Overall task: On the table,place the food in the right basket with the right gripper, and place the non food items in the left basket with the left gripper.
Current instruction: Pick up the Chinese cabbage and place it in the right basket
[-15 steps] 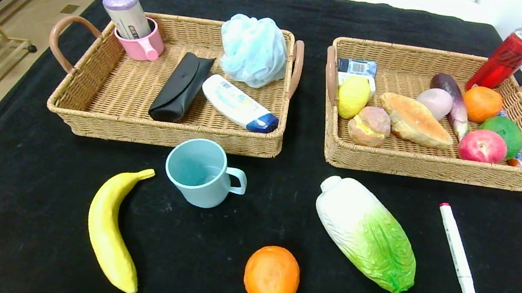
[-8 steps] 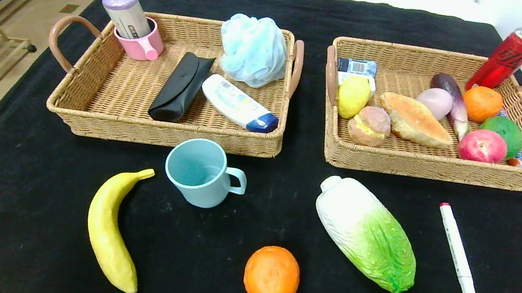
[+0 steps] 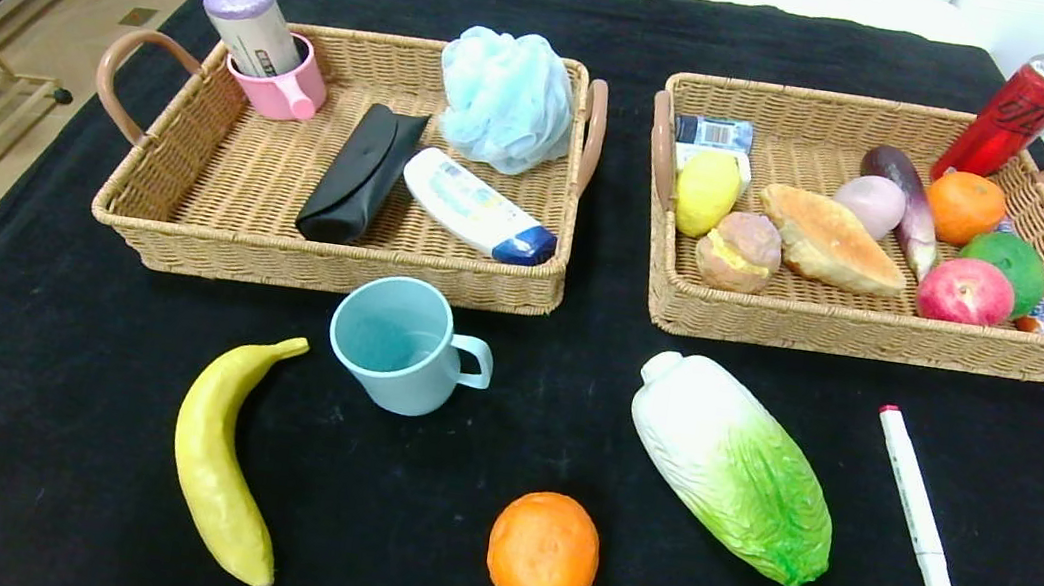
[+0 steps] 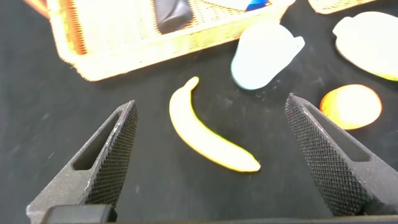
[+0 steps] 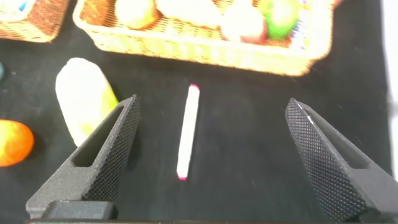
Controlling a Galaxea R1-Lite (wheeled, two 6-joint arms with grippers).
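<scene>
Left hand [image 4: 211, 155] hangs released left of the banana [image 4: 208, 134] and the cup [image 4: 264, 55], its likely non-food target. Right hand [image 5: 211, 155], also released, hovers short of the marker [image 5: 188, 130].

A matt black cloth [image 3: 54, 322] covers the table, and both baskets, left [image 3: 224, 183] and right [image 3: 840, 325], are rough woven wicker with smooth brown handles. The blue mug [image 3: 399, 345] and white marker [image 3: 916, 504] look like smooth plastic, the red can [image 3: 1009, 115] glossy metal, and the bath puff [image 3: 505, 99] soft mesh. The left gripper's fingers [image 4: 112, 155] and the right gripper's fingers [image 5: 109, 155] carry dark, knurled matt pads.
</scene>
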